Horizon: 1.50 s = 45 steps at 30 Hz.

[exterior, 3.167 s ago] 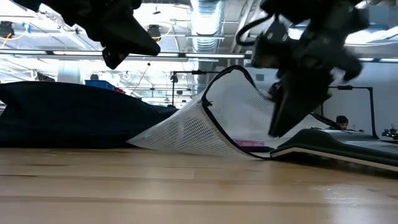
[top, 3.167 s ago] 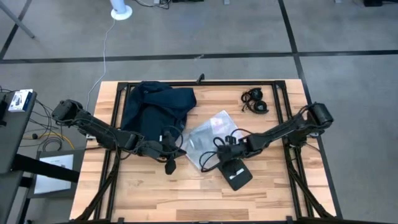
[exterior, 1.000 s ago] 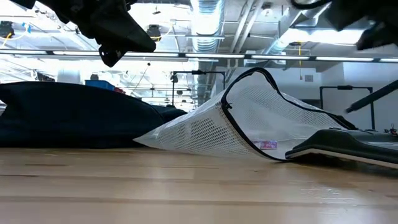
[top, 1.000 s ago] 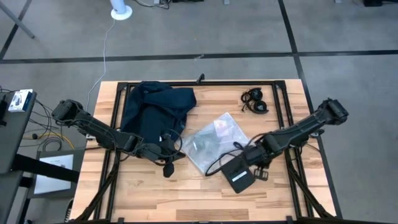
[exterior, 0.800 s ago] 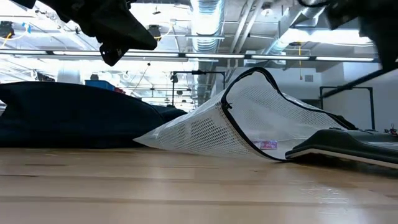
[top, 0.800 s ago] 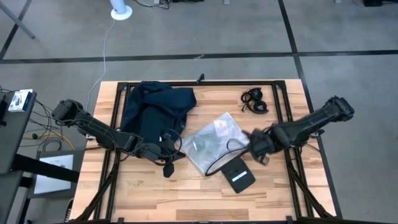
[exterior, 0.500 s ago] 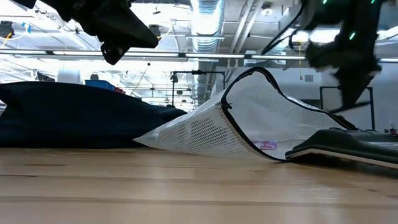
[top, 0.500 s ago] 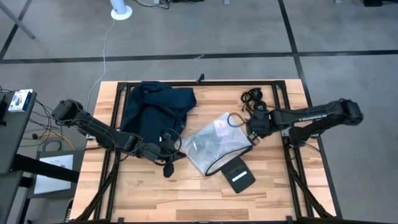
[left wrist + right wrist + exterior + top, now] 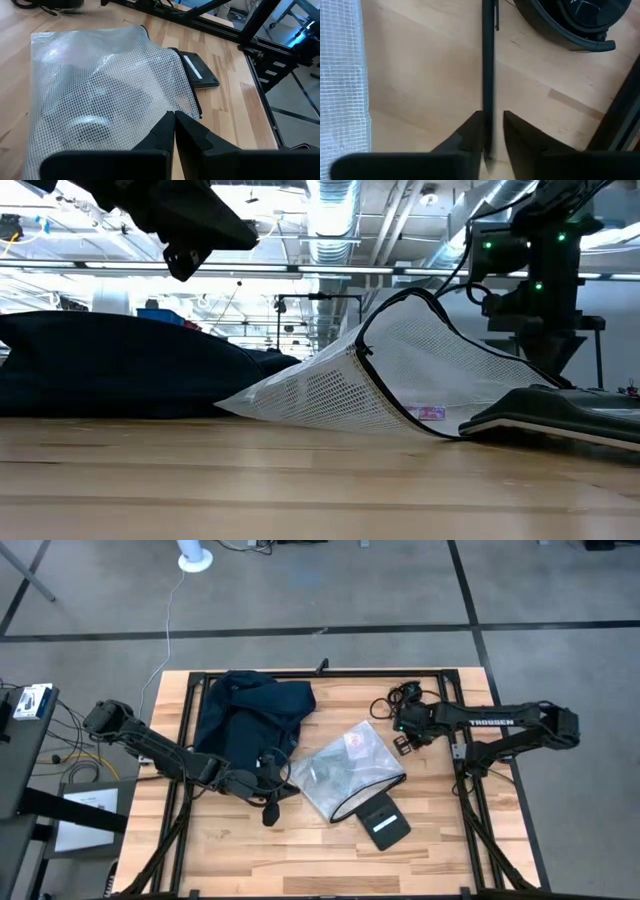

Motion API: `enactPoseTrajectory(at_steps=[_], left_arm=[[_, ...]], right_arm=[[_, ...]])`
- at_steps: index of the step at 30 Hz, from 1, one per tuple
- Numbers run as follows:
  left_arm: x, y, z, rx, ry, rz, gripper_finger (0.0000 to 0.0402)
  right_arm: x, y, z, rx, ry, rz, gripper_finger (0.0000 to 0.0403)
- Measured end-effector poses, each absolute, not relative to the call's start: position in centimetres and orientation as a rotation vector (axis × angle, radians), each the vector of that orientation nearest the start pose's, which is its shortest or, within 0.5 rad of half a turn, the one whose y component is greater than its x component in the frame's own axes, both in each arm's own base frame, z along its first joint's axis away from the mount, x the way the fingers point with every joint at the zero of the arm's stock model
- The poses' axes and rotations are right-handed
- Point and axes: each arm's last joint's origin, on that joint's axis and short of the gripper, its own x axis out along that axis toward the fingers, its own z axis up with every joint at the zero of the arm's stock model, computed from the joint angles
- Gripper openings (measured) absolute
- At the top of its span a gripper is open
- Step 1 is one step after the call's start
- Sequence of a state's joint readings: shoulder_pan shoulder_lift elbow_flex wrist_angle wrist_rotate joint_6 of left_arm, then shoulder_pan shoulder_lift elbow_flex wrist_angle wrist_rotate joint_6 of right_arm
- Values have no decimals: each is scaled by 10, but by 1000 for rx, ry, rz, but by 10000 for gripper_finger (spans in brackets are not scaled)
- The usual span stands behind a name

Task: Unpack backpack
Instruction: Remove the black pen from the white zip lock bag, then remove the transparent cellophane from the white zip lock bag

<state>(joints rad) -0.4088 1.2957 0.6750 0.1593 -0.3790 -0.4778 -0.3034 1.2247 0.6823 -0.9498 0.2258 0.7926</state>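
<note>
- The backpack (image 9: 250, 715) lies slumped at the bench's (image 9: 230, 860) far-left part, reaching almost to the far edge.
- The left arm stretches low from the bench's left edge toward its middle. Its left end effector (image 9: 270, 808) is just off the backpack's near-right corner, pointing right, toward the mesh pouch; its fingers (image 9: 192, 132) are pressed together, holding nothing.
- A clear mesh pouch (image 9: 350, 770) lies at the bench's middle, with a flat black pouch (image 9: 385, 823) touching its near side.
- The right arm reaches in level from the bench's right edge. Its right end effector (image 9: 400, 743) hangs between the mesh pouch's far-right corner and the black headphones (image 9: 408, 695) by the far edge.
- Its fingers (image 9: 470, 132) stand only narrowly apart and grip a thin black stick.
</note>
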Motion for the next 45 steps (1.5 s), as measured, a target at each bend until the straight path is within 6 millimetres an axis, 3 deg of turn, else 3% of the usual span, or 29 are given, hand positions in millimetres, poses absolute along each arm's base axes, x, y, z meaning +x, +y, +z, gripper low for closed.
enactPoseTrajectory(at_steps=[4, 9, 16, 20, 22, 29, 34, 45], left_arm=[[249, -98, 222, -299, 421, 69, 0], [249, -98, 223, -304, 409, 63, 0], [247, -97, 218, -274, 461, 75, 0], [246, -96, 215, -278, 488, 99, 0], [246, -94, 215, -276, 488, 108, 0], [251, -83, 216, -284, 476, 150, 0], [252, -81, 216, -290, 472, 159, 0], [250, -85, 216, -310, 485, 125, 0]], right_arm=[[169, -55, 182, 670, 1279, -983, 146], [185, -27, 197, 688, 1340, -661, 175], [214, 55, 224, 586, 1168, -159, 162], [225, 102, 223, 456, 1022, 38, 155], [233, 116, 215, 341, 969, 66, 153], [272, 112, 165, 45, 956, -56, 152], [294, 107, 154, -211, 974, -27, 152], [321, 101, 139, -527, 1058, 111, 152]])
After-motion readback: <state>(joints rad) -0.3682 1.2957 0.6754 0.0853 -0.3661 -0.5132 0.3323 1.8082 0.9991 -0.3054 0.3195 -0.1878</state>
